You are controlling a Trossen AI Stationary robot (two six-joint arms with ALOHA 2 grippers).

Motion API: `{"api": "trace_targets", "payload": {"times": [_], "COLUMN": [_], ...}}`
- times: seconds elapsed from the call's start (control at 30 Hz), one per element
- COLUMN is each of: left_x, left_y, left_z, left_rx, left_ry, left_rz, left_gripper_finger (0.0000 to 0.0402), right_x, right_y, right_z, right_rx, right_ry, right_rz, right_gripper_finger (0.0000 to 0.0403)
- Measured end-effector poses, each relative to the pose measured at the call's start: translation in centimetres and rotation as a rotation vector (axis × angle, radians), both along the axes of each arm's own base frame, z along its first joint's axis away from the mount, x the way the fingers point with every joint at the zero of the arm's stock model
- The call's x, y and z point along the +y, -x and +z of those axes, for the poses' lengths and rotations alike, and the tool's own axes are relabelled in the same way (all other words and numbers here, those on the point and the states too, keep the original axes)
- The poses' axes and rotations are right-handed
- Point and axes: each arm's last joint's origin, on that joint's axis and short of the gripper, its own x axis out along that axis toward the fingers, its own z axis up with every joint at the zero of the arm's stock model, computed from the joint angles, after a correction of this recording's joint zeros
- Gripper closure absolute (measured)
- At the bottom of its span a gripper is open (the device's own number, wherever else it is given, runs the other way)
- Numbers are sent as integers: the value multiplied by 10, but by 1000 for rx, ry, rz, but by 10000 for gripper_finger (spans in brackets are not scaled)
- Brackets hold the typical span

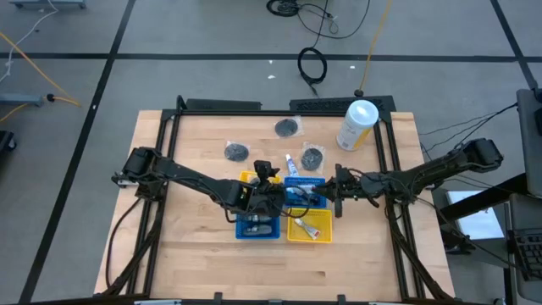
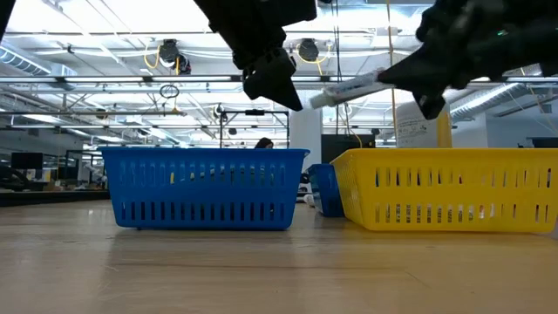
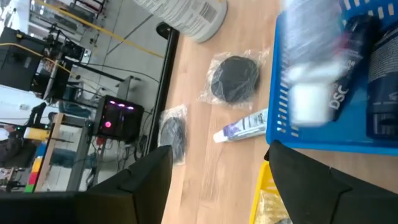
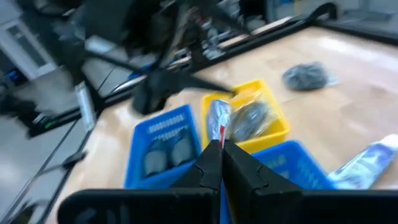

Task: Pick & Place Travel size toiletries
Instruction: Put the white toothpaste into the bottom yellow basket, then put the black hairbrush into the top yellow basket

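White tube (image 4: 219, 121) pinched in the closed right gripper (image 4: 221, 148), above a blue tray. Left gripper (image 3: 219, 160) spread wide, empty, over a blue tray (image 3: 280, 93) holding dark bottles (image 3: 379, 62). Beyond its fingers, three round packets (image 1: 287, 127) and another tube (image 3: 242, 126) loose on the table (image 1: 195, 254). Likely about half sorted.

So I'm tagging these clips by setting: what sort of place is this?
Most likely a robotics lab or workshop. The wooden table stands on a grey concrete floor with loose cables, and the low view shows open ceiling trusses with pipes.
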Motion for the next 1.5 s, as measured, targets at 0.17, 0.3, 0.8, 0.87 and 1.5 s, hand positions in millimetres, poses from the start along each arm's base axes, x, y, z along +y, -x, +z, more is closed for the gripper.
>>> {"api": "trace_targets", "payload": {"times": [0.17,0.3,0.8,0.87,1.5], "left_x": [1,1,1,1,4], "left_y": [2,3,1,1,-6], "left_z": [-2,-3,-2,-2,4], "left_rx": [4,-2,-41,-40,-148], "left_ry": [17,31,64,64,103], "left_rz": [21,39,46,45,66], "left_gripper_finger": [143,146,140,142,146], "right_x": [17,32,66,67,69], "right_y": [13,22,33,33,32], "right_z": [4,4,-16,-17,-21], "right_rx": [23,41,165,170,194], "right_ry": [-8,-29,-38,-35,-23], "right_rz": [105,183,216,212,258], "right_gripper_finger": [403,403,403,403,369]}}
